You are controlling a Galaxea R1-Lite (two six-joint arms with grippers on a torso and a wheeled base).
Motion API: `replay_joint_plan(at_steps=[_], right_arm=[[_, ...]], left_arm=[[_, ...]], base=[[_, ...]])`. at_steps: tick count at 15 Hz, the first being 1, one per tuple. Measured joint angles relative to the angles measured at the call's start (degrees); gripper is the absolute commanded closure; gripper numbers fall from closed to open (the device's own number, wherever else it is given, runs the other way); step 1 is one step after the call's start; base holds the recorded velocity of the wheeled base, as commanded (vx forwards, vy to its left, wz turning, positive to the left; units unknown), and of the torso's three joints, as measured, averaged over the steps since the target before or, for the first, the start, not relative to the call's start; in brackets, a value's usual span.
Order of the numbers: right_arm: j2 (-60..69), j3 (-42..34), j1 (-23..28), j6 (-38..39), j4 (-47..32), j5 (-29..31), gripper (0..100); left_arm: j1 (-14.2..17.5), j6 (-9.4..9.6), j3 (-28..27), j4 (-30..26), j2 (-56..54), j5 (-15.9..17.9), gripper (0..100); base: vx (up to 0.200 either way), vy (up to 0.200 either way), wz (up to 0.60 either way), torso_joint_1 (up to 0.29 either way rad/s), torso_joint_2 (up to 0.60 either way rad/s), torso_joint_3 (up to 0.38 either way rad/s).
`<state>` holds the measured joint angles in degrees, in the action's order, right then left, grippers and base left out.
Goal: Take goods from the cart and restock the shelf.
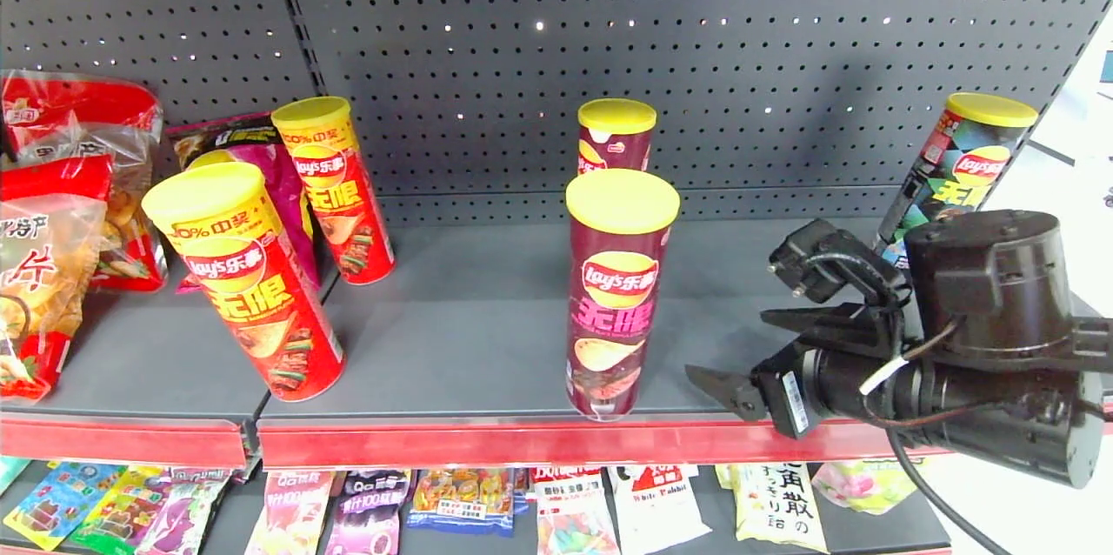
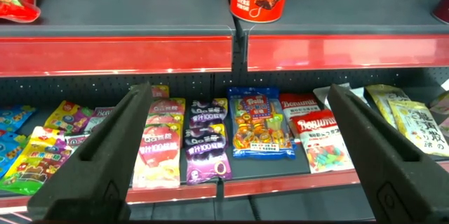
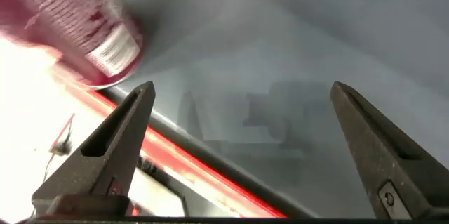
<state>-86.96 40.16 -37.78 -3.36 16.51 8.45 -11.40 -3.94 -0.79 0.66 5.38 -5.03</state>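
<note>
Right arm (image 1: 956, 398): black tubular links, with a drum-shaped joint housing on top.
Cables: black cord (image 1: 919, 483) under the forearm; short white lead (image 1: 887, 372) at the wrist.
Marking: small white label (image 1: 793, 403) on the wrist collar.
Left gripper (image 2: 238, 88): matte dark-grey wedge fingers (image 2: 105, 154), tapering to points.
Right gripper (image 3: 242, 87): the same dark tapered shape, with a round screw (image 3: 388, 197) in one finger.

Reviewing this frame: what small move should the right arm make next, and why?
Probably move the right pincer left along the shelf to the front purple can to adjust it. It is open and empty, and the purple can beside it stands upright at the shelf's front edge.
</note>
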Motion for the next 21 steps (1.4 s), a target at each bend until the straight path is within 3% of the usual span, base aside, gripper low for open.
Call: replay_joint_plan(at_steps=[21], right_arm=[[-8.8,5.1,-4.0,-0.1,0.0,0.2,0]], left_arm=[[0.0,-0.09,0.0,0.0,0.0,0.1,0]], base=[[0.0,0.0,0.0,0.0,0.0,0.0]])
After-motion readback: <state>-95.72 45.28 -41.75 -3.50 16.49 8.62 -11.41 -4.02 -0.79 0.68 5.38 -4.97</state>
